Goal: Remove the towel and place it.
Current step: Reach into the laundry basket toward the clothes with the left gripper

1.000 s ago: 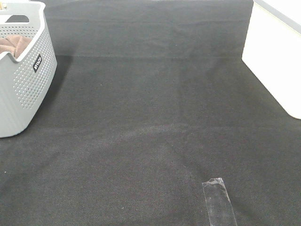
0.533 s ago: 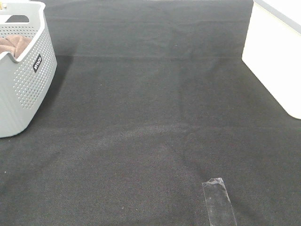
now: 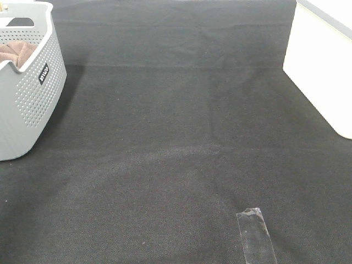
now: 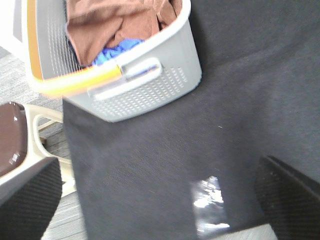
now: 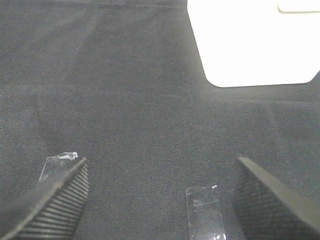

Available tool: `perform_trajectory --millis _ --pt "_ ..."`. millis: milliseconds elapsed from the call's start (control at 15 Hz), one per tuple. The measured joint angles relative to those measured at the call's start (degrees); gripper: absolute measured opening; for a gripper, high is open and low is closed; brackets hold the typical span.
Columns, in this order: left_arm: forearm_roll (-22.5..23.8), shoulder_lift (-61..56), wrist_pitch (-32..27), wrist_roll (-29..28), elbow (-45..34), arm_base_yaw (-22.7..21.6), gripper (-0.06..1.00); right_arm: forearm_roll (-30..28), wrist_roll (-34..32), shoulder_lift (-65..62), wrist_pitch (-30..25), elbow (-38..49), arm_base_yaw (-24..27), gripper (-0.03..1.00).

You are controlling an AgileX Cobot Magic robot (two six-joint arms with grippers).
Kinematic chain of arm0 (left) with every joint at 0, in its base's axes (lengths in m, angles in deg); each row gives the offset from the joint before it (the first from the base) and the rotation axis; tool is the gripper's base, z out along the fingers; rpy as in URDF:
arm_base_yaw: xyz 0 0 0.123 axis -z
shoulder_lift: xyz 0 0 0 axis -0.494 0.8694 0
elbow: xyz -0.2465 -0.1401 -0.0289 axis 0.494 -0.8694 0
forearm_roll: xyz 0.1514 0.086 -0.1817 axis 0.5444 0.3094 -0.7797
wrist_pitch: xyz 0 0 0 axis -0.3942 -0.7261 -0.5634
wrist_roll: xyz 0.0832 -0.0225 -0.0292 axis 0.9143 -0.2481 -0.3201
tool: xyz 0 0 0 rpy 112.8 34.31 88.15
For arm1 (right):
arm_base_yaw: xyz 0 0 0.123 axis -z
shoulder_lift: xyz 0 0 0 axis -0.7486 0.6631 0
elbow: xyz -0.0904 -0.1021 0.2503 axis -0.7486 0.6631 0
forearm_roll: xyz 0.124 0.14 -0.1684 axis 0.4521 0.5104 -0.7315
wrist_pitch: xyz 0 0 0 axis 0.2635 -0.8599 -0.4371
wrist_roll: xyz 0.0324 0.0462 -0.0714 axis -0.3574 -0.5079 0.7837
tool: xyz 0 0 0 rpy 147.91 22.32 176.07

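The brown towel [image 3: 15, 53] lies crumpled inside a grey perforated laundry basket [image 3: 34, 93] at the far left of the black cloth. In the left wrist view the towel [image 4: 117, 22] fills the basket [image 4: 150, 85] over something blue [image 4: 115, 50]. My left gripper [image 4: 157, 200] hangs open above the cloth, well short of the basket, with nothing between its fingers [image 4: 292, 195]. Over bare cloth my right gripper [image 5: 160, 200] is open and empty too, its fingers [image 5: 272, 200] wide apart. Neither gripper shows in the exterior high view.
A white box [image 3: 322, 66] stands at the right edge of the cloth, also seen as the white box [image 5: 250, 42]. Strips of clear tape [image 3: 256, 236] are stuck near the front. A brown chair seat [image 4: 10, 135] sits beyond the table edge.
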Motion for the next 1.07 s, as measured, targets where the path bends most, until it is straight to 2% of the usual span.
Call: perform_trajectory --millis 67,267,467,533,600,800,1067 --pt "1.3 11.6 0.1 5.1 7.8 0.0 0.99 0.0 0.0 0.0 0.0 0.0 0.0 0.76" --pt "5.6 29.0 0.2 12.2 19.2 0.0 0.99 0.0 0.0 0.0 0.0 0.0 0.0 0.76" --pt "11.6 48.1 0.3 16.5 32.2 0.0 0.99 0.0 0.0 0.0 0.0 0.0 0.0 0.76" --pt "14.8 58.3 0.2 18.2 39.5 -0.1 0.99 0.0 0.0 0.0 0.0 0.0 0.0 0.76" --pt "15.9 63.0 -0.3 19.7 43.1 -0.1 0.99 0.0 0.0 0.0 0.0 0.0 0.0 0.76" --pt "17.4 73.3 -0.9 23.1 51.2 -0.3 0.99 0.0 0.0 0.0 0.0 0.0 0.0 0.76" --pt "17.4 79.9 -1.0 25.1 53.6 -2.7 0.99 0.0 0.0 0.0 0.0 0.0 0.0 0.76"
